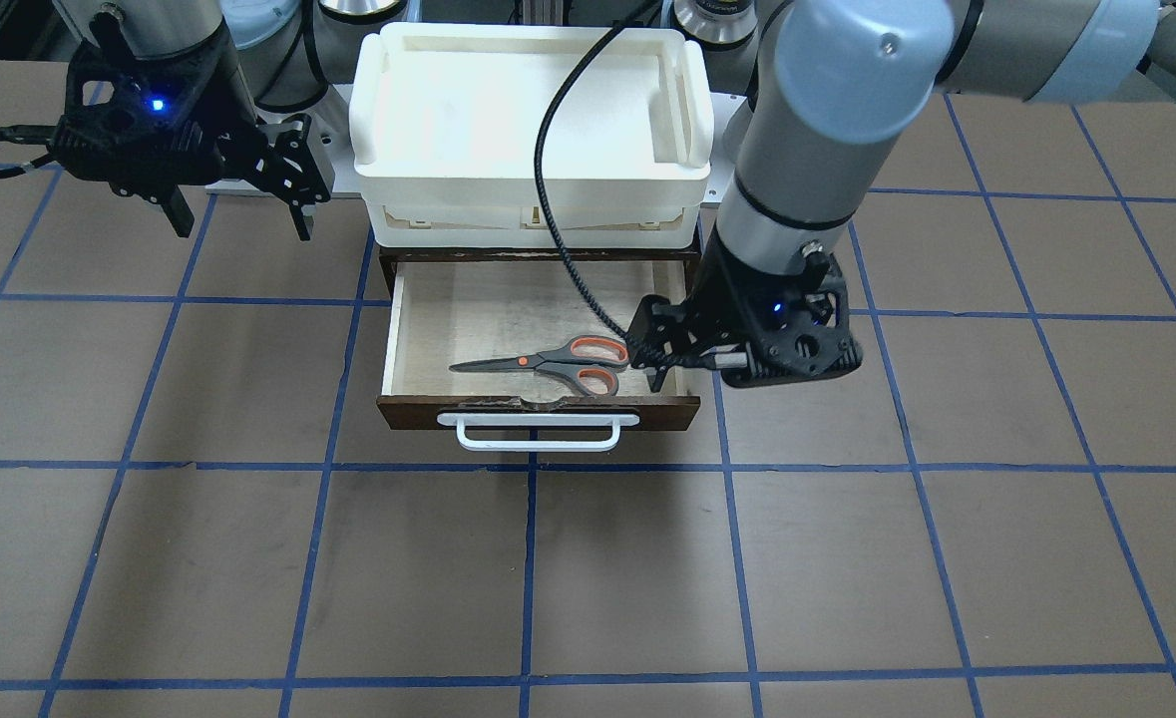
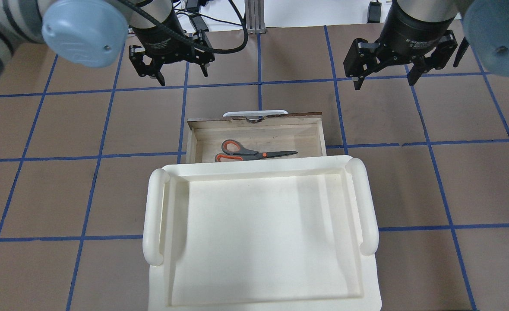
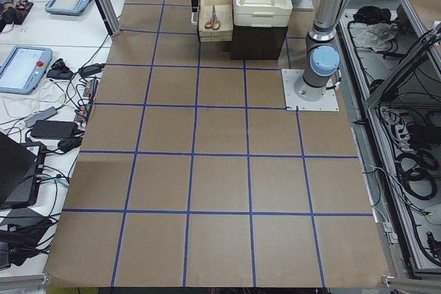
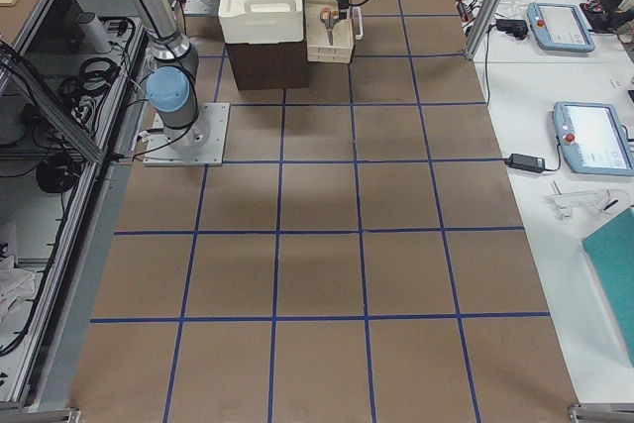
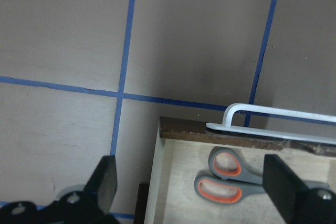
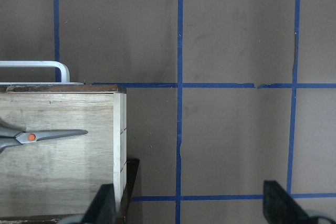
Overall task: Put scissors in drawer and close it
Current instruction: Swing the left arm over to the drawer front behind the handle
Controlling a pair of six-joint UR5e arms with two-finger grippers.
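Note:
The scissors (image 1: 548, 364) lie flat inside the open drawer (image 1: 468, 319), orange-lined handles toward my left arm; they also show in the overhead view (image 2: 254, 153). The drawer's dark front carries a white bar handle (image 1: 538, 429). My left gripper (image 1: 655, 344) is open and empty, hovering above the drawer's left front corner. Its wrist view shows the scissors' handles (image 5: 226, 177) below between the fingers (image 5: 105, 182). My right gripper (image 1: 240, 217) is open and empty, raised off to the drawer's other side. Its wrist view shows the blade tips (image 6: 52, 135) and the drawer's side wall (image 6: 119, 140).
A white plastic tray (image 2: 155, 216) sits on top of the dark cabinet above the drawer. A black cable (image 1: 558, 219) from my left arm hangs over the tray and the drawer. Brown table with blue grid lines (image 1: 528, 558) lies in front of the drawer.

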